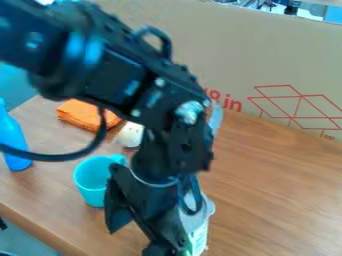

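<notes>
Low at centre, black gripper [133, 241] hangs tilted, fingers parted, nothing seen between; turquoise cup [92, 182] and pale container [202, 227] near; arm [100, 65] slants from upper left; wooden table [267, 190], orange cloth [83, 114], blue bottle [13, 142]; cardboard [267, 55] beyond

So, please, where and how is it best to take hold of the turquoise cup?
I would grip the turquoise cup by its wall at the rim, coming down from above, on the side toward the blue bottle. The cup stands upright with its mouth open to the top, and its handle is on the other side, so the handle should not disturb this grip.
</notes>
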